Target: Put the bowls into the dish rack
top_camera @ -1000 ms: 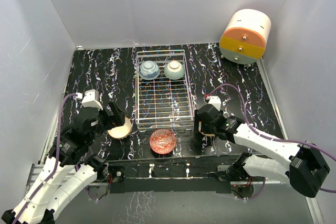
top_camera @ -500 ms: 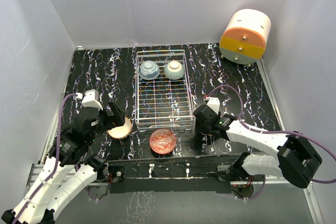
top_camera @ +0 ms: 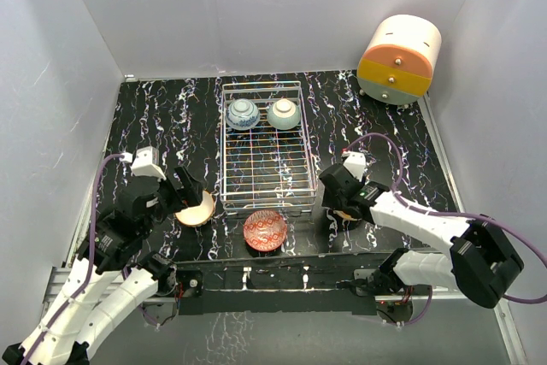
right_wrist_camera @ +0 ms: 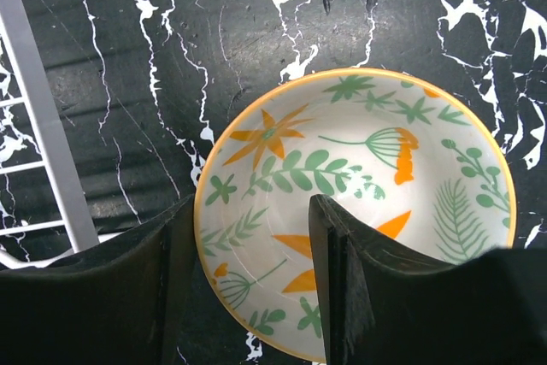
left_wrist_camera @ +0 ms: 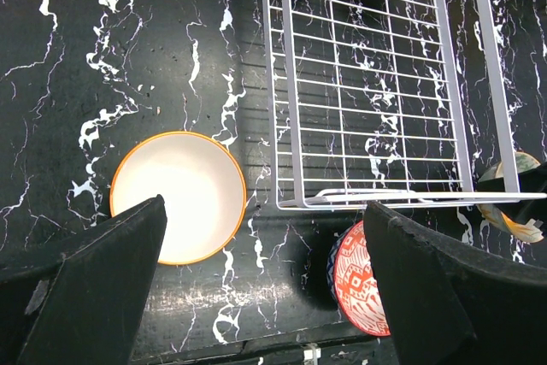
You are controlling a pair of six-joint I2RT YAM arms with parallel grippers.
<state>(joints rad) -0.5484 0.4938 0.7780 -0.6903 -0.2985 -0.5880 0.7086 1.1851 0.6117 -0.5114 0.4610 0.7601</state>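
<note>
Robot lab cell: plain white walls (top_camera: 273, 14) box black marbled table (top_camera: 171, 117); left arm (top_camera: 94, 301), right arm (top_camera: 423, 224) bolted at edge.

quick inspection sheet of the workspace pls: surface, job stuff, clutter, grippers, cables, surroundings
Surface: black table top with white marble veins, no spills seen.
Job's things: dish rack at centre, holding the blue-white bowl and mint bowl at its far end. On the table: cream bowl left of the rack, red patterned bowl at its near edge, leafy bowl to its right.
Clutter: cream-and-orange drawer unit, far right corner.
Grippers: left gripper open, empty, over the cream bowl. Right gripper open, straddling the leafy bowl's rim.
Cables: left purple cable and right purple cable loop off the wrists.
Surroundings: plain pale walls.
</note>
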